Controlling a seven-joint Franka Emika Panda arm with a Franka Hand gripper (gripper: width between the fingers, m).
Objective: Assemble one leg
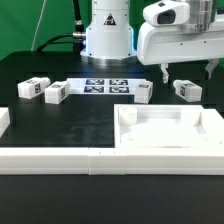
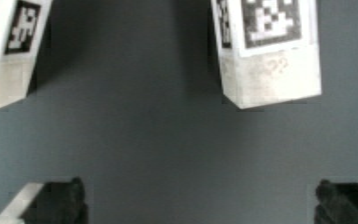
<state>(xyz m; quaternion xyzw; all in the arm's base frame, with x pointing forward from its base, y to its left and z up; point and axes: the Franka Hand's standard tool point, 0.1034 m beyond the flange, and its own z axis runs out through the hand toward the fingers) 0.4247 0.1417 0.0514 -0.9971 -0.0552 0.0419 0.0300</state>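
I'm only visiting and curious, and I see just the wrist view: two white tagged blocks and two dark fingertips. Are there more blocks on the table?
Observer: Yes, four legs in a row; from the exterior view's left: first leg, second leg, third leg, fourth leg.
Operator: Anything bigger?
Observer: A large white square panel lies nearer the camera, at the exterior view's right.
Operator: Anything else?
Observer: The marker board, flat between the second and third legs.
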